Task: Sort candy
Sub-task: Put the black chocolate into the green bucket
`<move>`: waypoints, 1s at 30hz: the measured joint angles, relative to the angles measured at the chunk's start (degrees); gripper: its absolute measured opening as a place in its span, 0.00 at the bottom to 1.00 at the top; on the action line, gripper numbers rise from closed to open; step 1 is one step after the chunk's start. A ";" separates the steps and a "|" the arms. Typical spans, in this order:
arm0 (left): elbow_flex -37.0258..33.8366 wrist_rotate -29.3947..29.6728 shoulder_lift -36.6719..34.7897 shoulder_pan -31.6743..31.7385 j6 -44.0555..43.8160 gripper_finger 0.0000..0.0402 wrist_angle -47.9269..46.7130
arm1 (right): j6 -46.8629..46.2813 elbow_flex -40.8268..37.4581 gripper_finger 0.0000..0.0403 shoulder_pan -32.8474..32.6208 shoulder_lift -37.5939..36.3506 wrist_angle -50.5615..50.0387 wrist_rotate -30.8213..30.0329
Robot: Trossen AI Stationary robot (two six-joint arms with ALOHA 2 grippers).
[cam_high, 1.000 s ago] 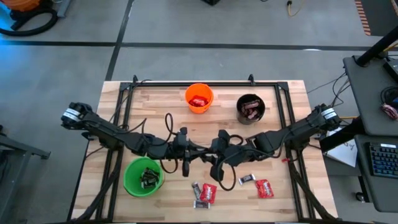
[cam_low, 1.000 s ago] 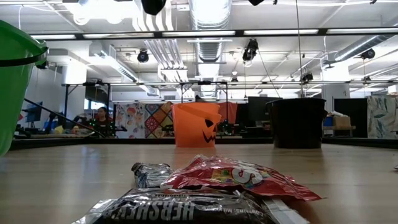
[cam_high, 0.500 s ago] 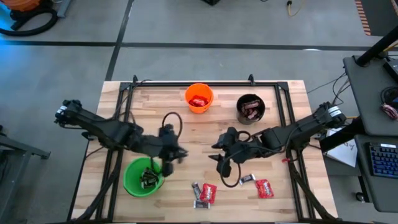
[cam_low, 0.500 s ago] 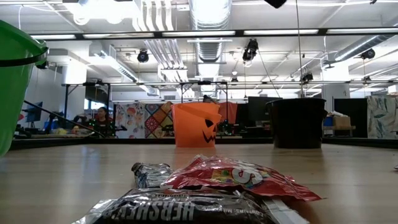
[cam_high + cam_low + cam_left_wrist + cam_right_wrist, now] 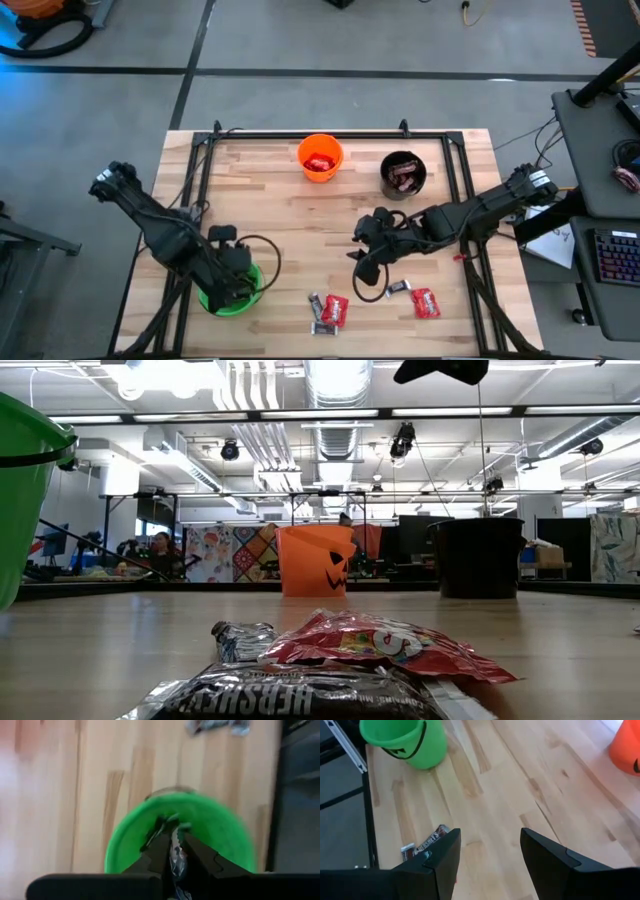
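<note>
My left gripper [image 5: 238,288] [image 5: 176,835] hangs over the green cup [image 5: 214,300] [image 5: 125,835] near the table's front left, pointing down and shut on a dark, silvery-edged candy bar [image 5: 176,856]. My right gripper [image 5: 360,255] [image 5: 487,855] stands open above the middle of the table with nothing between its fingers. Loose candy lies on the table near the front edge: a red packet and dark bars [image 5: 327,312], a dark bar [image 5: 398,288] [image 5: 427,842] and a red packet [image 5: 425,302]. In the low view a red packet [image 5: 385,645] rests partly on a dark bar [image 5: 300,695]. My left gripper pinches the dark candy bar [image 5: 175,851] between its two fingers, coming from above and pointing down into the mouth of the green cup. The bar is lifted clear of the table. Which part of the bar the fingers are on is hidden by the fingers themselves.
An orange cup [image 5: 320,158] with red candy and a black cup [image 5: 403,175] with reddish-brown bars stand near the far edge. A black frame [image 5: 300,135] runs around the tabletop. Bare wood [image 5: 300,215] lies between the arms.
My left gripper has swung from the middle of the table toward the near left corner, ending over the green cup, and has tipped from nearly level to pointing down. My right gripper has drawn back a little toward the table's right edge.
</note>
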State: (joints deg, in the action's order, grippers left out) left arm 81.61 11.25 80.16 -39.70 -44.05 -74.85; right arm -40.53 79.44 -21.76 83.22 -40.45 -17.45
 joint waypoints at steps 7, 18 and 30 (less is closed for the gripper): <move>-9.45 -2.89 0.00 0.00 -3.49 0.06 3.87 | -2.61 0.00 0.49 0.00 -0.28 0.00 0.11; -12.99 -4.35 0.00 0.02 -4.92 0.10 5.40 | -6.48 0.00 0.49 0.02 -0.30 -0.02 2.03; -12.97 -4.98 0.00 0.04 -4.66 0.11 5.40 | -19.30 -0.02 0.49 -0.11 -0.30 -3.99 10.11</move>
State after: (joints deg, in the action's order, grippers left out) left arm 68.64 6.26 80.16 -39.66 -48.71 -69.45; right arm -59.82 79.42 -21.87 82.91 -44.44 -7.34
